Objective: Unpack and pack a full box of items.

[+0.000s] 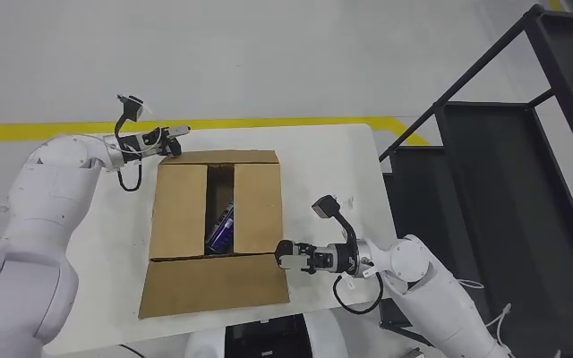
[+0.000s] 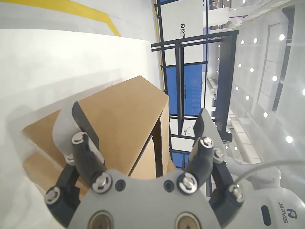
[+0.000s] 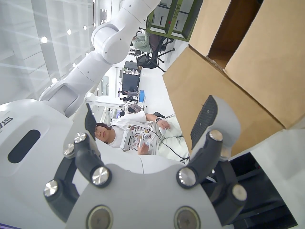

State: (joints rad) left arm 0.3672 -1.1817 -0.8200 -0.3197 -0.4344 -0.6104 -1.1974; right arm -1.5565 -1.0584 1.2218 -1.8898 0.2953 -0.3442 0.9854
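Observation:
A brown cardboard box (image 1: 183, 210) stands on the white table (image 1: 331, 161), its two side flaps folded inward with a gap between them. A dark blue item (image 1: 221, 230) shows through that gap. The near flap (image 1: 215, 285) lies folded out toward the table's front edge. My left gripper (image 1: 179, 132) is open at the box's far left corner, with the box corner (image 2: 133, 101) just beyond its fingers. My right gripper (image 1: 285, 254) is open beside the box's near right corner (image 3: 214, 101), holding nothing.
A black metal rack (image 1: 483, 152) stands right of the table. The table has free room right of the box and along its far edge. A yellow floor line (image 1: 295, 125) runs behind the table.

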